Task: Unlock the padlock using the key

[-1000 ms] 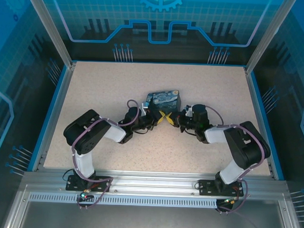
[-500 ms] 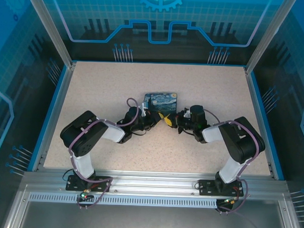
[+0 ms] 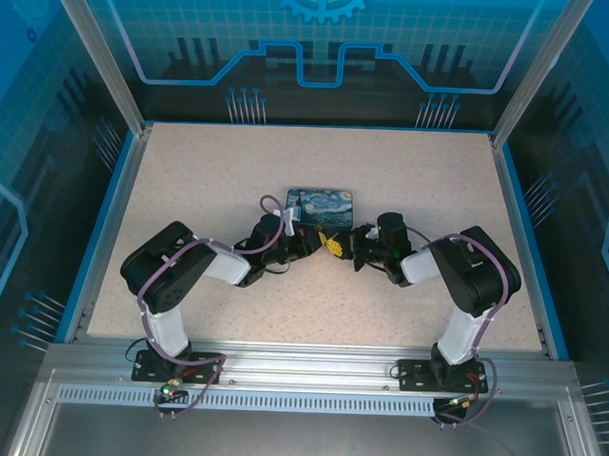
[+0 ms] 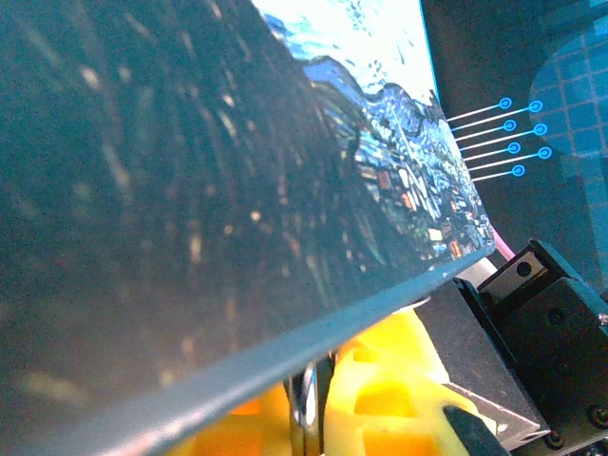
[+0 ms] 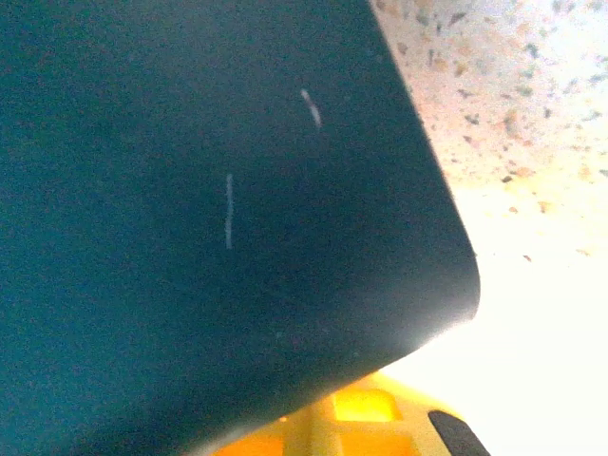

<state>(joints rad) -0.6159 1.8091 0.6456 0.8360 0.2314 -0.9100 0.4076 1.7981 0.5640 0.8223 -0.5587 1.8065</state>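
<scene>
Overhead, closed left jaws and right jaws meet beside the box (image 3: 321,203); the left wrist view adds the key (image 4: 307,408), pinched by the left jaws.

Box (image 3: 321,201) with blue-and-yellow swirl print sits mid-table, long side running left-right; table (image 3: 206,175) speckled beige, blue trim (image 3: 112,221) along its edges; left wrist view has the printed face close up, slanting across the frame, dark and blurred at left, small houses at right; right wrist view has a plain dark teal face with a rounded corner and two faint scratches; blue translucent panels (image 3: 321,38) with circuit pattern all round; aluminium rail (image 3: 309,373) at near edge.
</scene>
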